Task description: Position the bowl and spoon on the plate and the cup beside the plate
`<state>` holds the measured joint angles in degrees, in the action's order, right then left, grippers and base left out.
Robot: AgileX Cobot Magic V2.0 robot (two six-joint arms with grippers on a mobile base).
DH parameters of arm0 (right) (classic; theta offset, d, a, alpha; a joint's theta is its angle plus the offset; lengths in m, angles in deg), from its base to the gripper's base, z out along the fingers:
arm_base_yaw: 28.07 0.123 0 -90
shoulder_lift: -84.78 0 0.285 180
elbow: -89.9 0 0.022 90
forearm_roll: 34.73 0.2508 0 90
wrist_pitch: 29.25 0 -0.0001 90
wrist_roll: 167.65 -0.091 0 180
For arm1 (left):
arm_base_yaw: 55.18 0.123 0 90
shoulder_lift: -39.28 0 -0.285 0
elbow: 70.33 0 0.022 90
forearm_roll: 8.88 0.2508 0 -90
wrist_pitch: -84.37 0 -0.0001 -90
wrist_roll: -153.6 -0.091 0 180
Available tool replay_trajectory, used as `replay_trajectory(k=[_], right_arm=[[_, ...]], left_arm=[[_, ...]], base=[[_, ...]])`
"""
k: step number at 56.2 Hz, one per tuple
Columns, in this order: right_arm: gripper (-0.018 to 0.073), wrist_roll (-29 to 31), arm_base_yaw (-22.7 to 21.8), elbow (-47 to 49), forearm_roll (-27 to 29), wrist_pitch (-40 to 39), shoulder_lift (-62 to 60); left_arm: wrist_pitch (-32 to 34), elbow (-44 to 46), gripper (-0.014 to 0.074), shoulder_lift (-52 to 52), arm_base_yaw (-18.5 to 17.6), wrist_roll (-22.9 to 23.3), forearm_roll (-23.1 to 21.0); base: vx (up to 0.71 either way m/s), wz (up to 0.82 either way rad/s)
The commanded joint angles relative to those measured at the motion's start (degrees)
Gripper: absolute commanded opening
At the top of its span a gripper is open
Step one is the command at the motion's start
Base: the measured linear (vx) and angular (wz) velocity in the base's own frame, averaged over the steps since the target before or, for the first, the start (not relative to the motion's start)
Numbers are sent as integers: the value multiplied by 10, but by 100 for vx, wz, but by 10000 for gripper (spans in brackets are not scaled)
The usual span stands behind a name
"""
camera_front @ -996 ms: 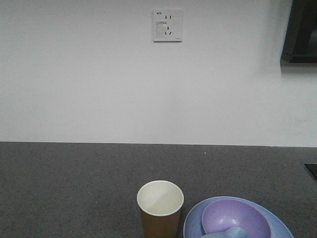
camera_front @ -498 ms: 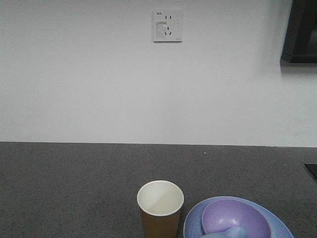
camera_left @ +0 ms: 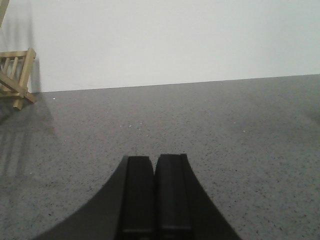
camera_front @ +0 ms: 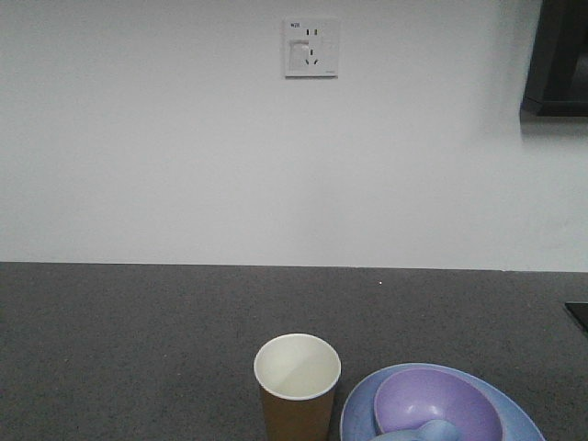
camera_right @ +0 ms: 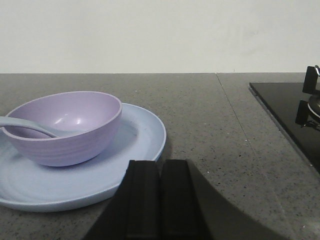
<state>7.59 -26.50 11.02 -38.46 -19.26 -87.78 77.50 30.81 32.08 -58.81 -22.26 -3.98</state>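
Note:
The lavender bowl sits on the light blue plate at the counter's near edge. A pale bluish spoon rests inside the bowl, its handle over the rim. The brown paper cup stands upright just left of the plate. My right gripper is shut and empty, just off the plate's near right rim. My left gripper is shut over bare counter, holding nothing. Neither gripper appears in the front view.
A wooden rack stands at the far left by the wall. A black cooktop with a pan support lies to the right of the plate. A wall socket is on the white wall behind the dark speckled counter.

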Motion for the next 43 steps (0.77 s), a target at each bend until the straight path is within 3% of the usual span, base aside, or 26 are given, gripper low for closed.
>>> replay_trajectory(k=[1,43], right_arm=[[-8,0,-3,1,-5,-57,-2],[-8,0,-3,-3,-5,-58,-6]], left_arm=[[43,16,-6,3,-1,0,0],[43,16,-6,3,-1,0,0]], base=[[0,1],[0,0]])
